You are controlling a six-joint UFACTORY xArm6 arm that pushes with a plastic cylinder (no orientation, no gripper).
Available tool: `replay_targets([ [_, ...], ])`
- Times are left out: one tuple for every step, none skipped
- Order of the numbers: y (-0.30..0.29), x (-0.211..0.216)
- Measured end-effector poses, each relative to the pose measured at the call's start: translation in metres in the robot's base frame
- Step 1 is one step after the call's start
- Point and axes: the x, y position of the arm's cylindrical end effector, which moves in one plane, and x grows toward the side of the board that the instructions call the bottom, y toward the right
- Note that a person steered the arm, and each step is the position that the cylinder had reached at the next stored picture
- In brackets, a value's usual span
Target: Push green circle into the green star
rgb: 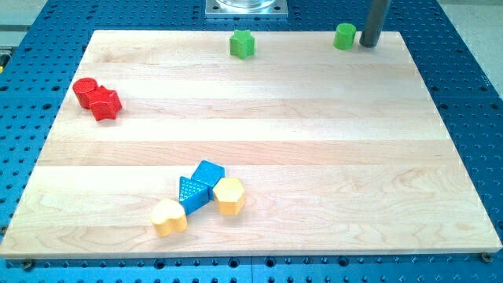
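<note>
I find my tip [368, 44] at the view's top right, planted on the wooden board [259, 118] close to its far edge. The rod carries no jaws, so there is nothing to open or close; it holds nothing and only stands against the surface.

The green circle [344, 36] sits just to the view's left of my tip, so close that I cannot tell whether the two touch or a thin gap remains. It stands upright on the board near the top edge.

The green star [242, 44] lies further to the view's left along the same top edge, well apart from the green circle, with bare wood between them. My tip, the green circle and the green star stand roughly in one line across the top of the board, the circle in the middle.

Other items noted: a red circle [85, 90] and a red star [104, 104] touch each other near the view's left edge. Toward the view's bottom centre a cluster lies together: a blue cube [208, 173], a blue triangle [191, 192] touching it, a yellow hexagon [229, 196] against their right side, and a yellow heart [169, 218] at the lower left of the group.

The board rests on a blue perforated table [471, 94].
</note>
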Motion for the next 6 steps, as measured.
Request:
replay_targets([
  [-0.018,-0.006],
  [-0.037,-0.006],
  [-0.053,-0.005],
  [-0.088,0.004],
  [-0.073,-0.005],
  [-0.144,0.004],
])
